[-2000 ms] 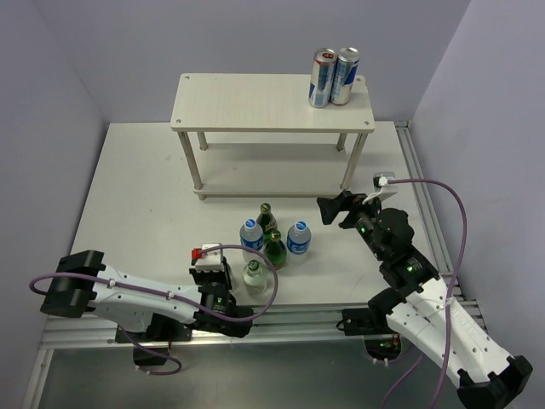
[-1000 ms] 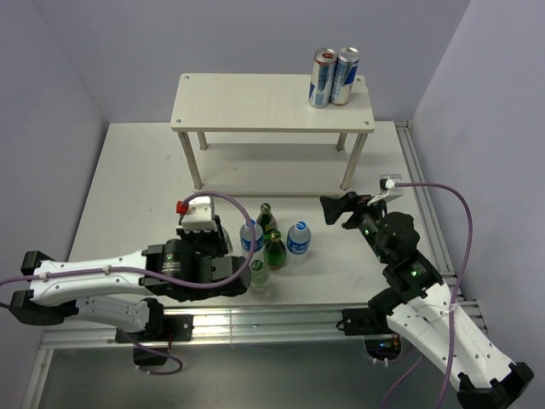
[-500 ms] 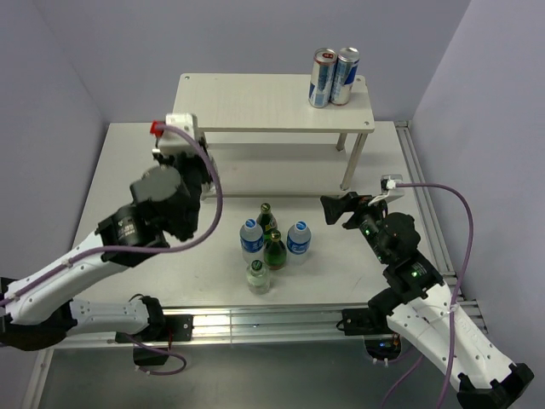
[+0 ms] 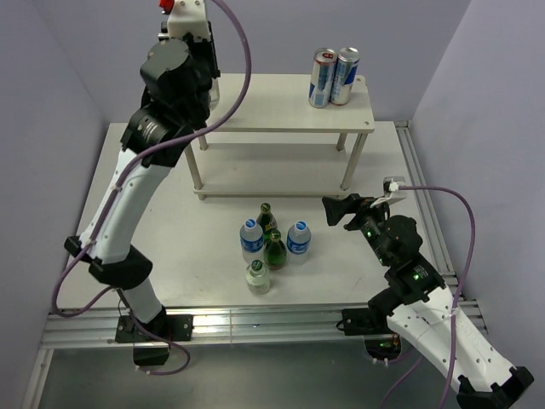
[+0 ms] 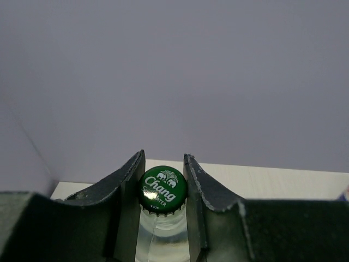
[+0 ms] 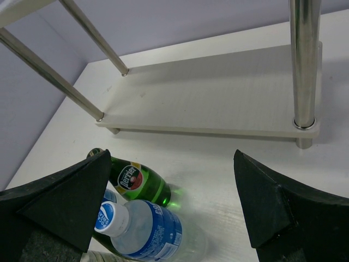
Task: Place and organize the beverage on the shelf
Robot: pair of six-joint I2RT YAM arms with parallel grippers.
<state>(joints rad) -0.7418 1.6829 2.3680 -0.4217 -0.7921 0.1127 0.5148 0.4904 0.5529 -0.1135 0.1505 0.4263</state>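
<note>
The counter (image 4: 145,196) is white and flat, with plain purple walls (image 4: 51,102) around it. The shelf (image 4: 272,102) stands at the back of the counter, with its top board over a low board.

The left tool (image 5: 163,164) is up high by the left end of the shelf top. It is closed tight on the neck of a clear glass bottle (image 5: 161,234) with a green cap (image 5: 162,188). The arm hides most of that bottle from above, so it may or may not touch the board.

In the middle of the counter, in front of the shelf, 5 bottles (image 4: 274,249) stand close together. 2 cans (image 4: 334,77) stand side by side on the right end of the shelf top.

The right tool (image 4: 334,209) hangs low near the right front leg of the shelf. Its 2 fingers are spread wide with nothing between them.

Half a second ago the left arm was lower, in front of the shelf's left leg. Now it has gone up above the top board. The right arm has hardly moved.
</note>
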